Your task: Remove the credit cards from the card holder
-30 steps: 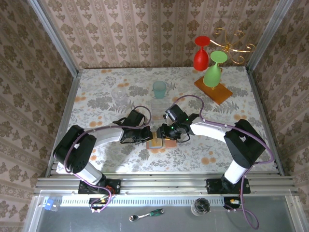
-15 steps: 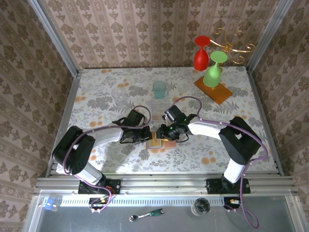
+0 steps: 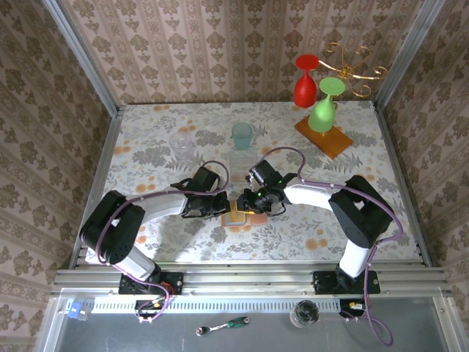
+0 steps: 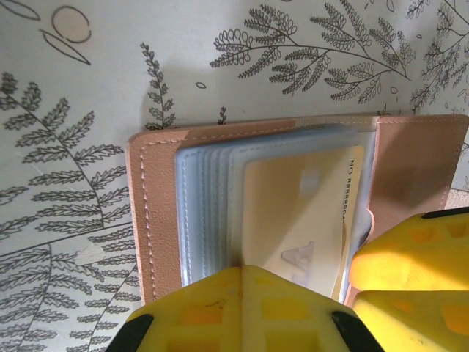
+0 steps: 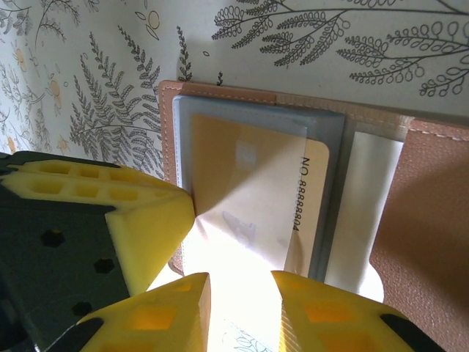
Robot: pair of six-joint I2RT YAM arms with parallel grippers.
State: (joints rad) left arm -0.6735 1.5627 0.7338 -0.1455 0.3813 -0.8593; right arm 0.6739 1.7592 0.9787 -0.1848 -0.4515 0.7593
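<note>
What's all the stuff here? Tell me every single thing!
table: one, flowery cloth
card holder: one, tan, open, table's middle
credit card: one, orange-gold, in the card holder's sleeve
cup: one, teal, behind the card holder
clear glass: one, left of the cup
wooden slab: one, orange-brown, far right
green wine glass: one, upside down on the wooden slab
red wine glass: one, upside down, behind it
rack: one, gold, far right corner
ratchet wrench: one, green handle, in front of the table
jar: one, clear, right of the wrench
left gripper: yellow fingers, shut, on the card holder
right gripper: yellow fingers, apart, at the credit card
</note>
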